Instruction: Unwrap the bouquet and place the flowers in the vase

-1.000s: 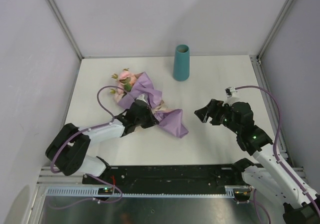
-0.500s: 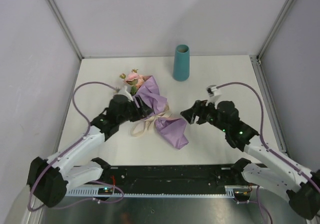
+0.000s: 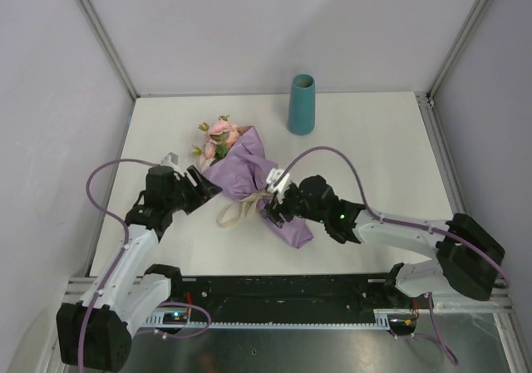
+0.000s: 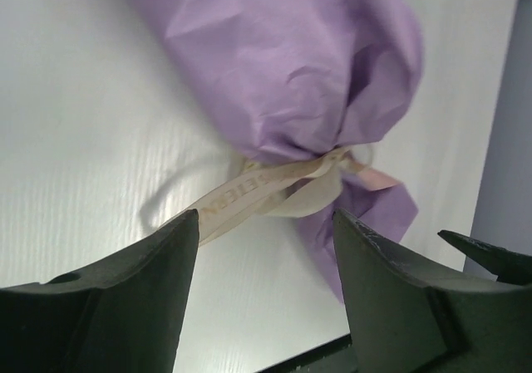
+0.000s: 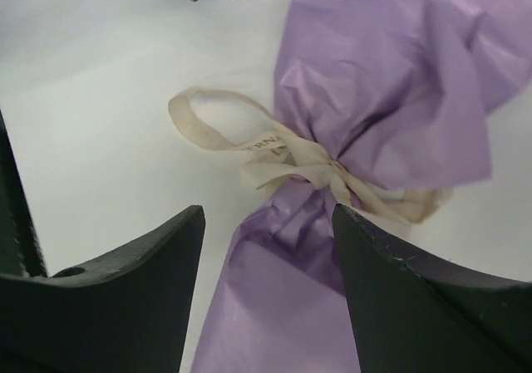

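Note:
The bouquet point(image 3: 241, 169) lies on the table, wrapped in lilac paper point(image 4: 291, 66) and tied at the waist with a cream ribbon point(image 5: 307, 169). Its flowers point(image 3: 218, 136) poke out at the far left end. My left gripper point(image 3: 209, 193) is open just left of the bouquet. In the left wrist view the ribbon's loop point(image 4: 249, 192) lies just beyond that gripper point(image 4: 266, 219), apart from both fingers. My right gripper point(image 3: 273, 203) is open over the near paper tail point(image 5: 283, 306), which lies below its fingers. The teal vase point(image 3: 302, 105) stands upright at the back.
The white table point(image 3: 382, 149) ends in walls on three sides, with metal frame posts at the back corners. A black rail point(image 3: 283, 290) runs along the near edge between the arm bases. Purple cables loop beside both arms.
My left gripper has opened, letting go at the ribbon, and drawn back to the left. A ribbon loop now lies loose on the table. My right arm has swung left over the bouquet's tail.

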Controlling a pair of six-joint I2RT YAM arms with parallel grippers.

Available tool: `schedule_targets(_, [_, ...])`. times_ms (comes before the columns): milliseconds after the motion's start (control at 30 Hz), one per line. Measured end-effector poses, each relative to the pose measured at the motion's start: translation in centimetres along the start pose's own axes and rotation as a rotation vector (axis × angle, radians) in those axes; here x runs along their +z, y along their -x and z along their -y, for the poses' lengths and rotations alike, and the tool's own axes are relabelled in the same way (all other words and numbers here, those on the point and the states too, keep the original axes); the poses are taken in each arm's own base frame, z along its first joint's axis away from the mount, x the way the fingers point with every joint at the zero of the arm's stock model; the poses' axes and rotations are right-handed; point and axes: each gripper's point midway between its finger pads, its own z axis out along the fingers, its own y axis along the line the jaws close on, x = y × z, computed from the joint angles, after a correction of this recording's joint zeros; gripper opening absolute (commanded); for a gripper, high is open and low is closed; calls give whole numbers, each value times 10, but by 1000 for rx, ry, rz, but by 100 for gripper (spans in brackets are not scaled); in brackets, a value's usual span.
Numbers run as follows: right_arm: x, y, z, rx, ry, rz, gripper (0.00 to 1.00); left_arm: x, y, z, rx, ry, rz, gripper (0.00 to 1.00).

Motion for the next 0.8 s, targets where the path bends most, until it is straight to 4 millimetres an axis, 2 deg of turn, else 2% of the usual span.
schedule_targets(133, [22, -22, -13, -241, 104, -36, 64, 9, -24, -26, -57, 63, -102, 70])
schedule_targets(233, [37, -41, -14, -398, 158, -66, 59, 12, -37, -34, -79, 84, -161, 70])
schedule_targets(333, [50, -54, -12, -509, 181, -78, 57, 12, -41, -37, -86, 92, -171, 71])
schedule_targets(600, [75, -55, -5, -697, 163, -51, 58, 13, -48, -44, -114, 105, -180, 71])
schedule_targets(800, [82, -59, 0, -786, 133, -59, 55, 16, -51, -46, -131, 111, -185, 71])
